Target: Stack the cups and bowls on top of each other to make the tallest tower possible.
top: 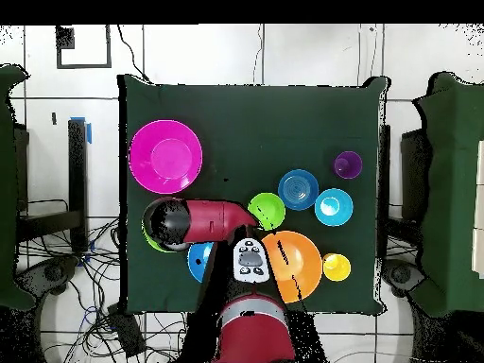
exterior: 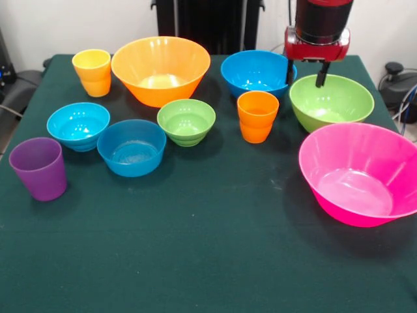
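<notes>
The gripper (exterior: 305,74) is held upright above the medium green bowl's (exterior: 332,101) far rim, its two dark fingers parted and empty. From overhead the arm (top: 203,219) hides that bowl almost fully — the front view shows it whole. Beside it the glossy pink bowl (exterior: 361,173) and the ribbed orange cup (exterior: 257,116) are seen, nothing stacked.

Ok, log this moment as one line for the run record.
tool: open, empty, over medium green bowl | tower: not started | ten pieces apart on table | large pink bowl empty
</notes>
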Robot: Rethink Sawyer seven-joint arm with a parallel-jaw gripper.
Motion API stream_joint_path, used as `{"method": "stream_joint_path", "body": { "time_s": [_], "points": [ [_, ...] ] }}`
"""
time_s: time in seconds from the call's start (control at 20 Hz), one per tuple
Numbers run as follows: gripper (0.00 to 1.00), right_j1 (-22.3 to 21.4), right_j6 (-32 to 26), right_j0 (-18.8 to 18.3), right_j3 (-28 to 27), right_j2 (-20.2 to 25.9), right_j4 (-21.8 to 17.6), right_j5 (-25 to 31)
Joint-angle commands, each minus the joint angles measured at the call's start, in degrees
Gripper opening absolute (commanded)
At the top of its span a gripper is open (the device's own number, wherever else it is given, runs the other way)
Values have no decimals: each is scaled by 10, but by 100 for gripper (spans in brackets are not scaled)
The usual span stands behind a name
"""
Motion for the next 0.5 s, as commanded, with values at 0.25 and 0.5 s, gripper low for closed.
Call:
{"method": "stream_joint_path", "body": {
  "time_s": [0.25, 0.5],
  "points": [
    [100, -17, 42, 7, 8, 40, -10, -15],
    [100, -29, 49, 5, 29, 42, -5, -20]
  ]
}}
